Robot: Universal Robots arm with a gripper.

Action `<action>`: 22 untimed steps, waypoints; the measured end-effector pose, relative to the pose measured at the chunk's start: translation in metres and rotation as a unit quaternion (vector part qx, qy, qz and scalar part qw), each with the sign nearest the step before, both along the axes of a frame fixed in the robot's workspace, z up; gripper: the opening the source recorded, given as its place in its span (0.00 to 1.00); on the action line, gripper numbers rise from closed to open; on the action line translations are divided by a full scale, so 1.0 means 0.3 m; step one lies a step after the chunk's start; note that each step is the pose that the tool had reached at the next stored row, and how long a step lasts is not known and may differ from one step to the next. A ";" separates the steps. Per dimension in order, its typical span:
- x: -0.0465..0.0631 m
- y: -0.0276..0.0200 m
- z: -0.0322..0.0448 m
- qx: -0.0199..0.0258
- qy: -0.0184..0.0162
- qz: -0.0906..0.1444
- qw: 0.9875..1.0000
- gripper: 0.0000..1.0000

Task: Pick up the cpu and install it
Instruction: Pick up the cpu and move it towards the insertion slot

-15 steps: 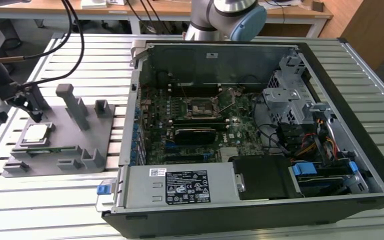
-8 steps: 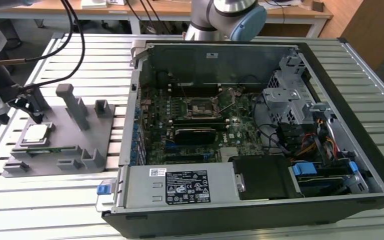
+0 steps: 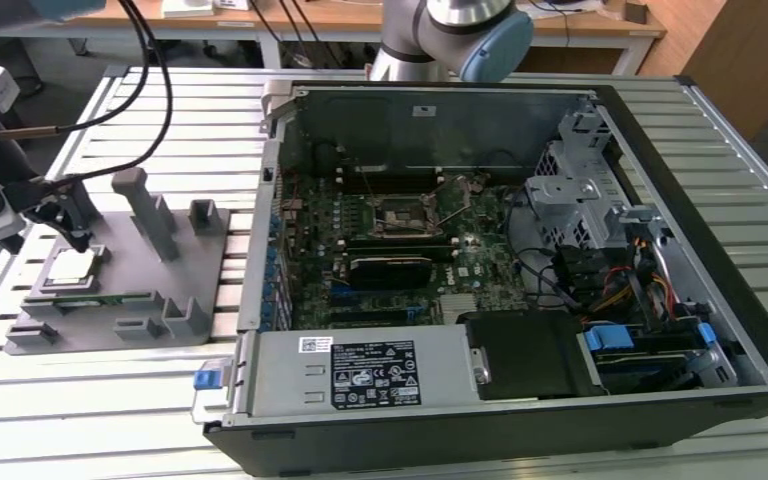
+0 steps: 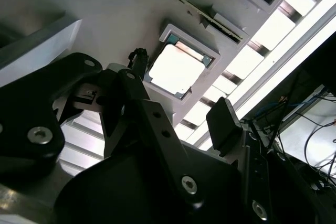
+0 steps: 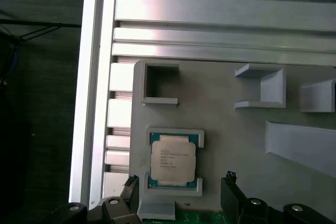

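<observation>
The cpu (image 3: 72,265), a flat square chip with a silvery top, lies in its framed pocket on the grey fixture tray (image 3: 157,250) at the exterior view's left. My gripper (image 3: 71,225) hangs just above it, open and holding nothing. In the first wrist view the cpu (image 5: 173,159) sits between the two dark fingertips (image 5: 229,178), and the gripper (image 5: 180,180) is spread wider than the chip. In the second wrist view the cpu (image 4: 175,69) shows beyond the gripper (image 4: 181,90). The open motherboard socket (image 3: 404,215) lies inside the computer case.
The open computer case (image 3: 704,300) fills the middle and the exterior view's right, with drive cage, cables and power supply inside. Upright posts (image 3: 137,205) rise from the tray beside the cpu pocket. A green board edge (image 5: 205,216) lies in a tray slot. The slatted metal table (image 3: 131,400) surrounds everything.
</observation>
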State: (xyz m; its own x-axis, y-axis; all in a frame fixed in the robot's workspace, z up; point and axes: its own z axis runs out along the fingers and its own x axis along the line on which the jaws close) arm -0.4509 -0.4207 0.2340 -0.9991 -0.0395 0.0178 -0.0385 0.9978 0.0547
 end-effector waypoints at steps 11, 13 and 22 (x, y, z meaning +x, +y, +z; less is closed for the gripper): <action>0.000 0.001 -0.054 0.000 0.000 0.000 1.000 0.72; 0.000 0.002 -0.060 0.000 0.000 0.000 1.000 0.72; 0.000 0.002 -0.082 0.000 0.000 0.000 1.000 0.72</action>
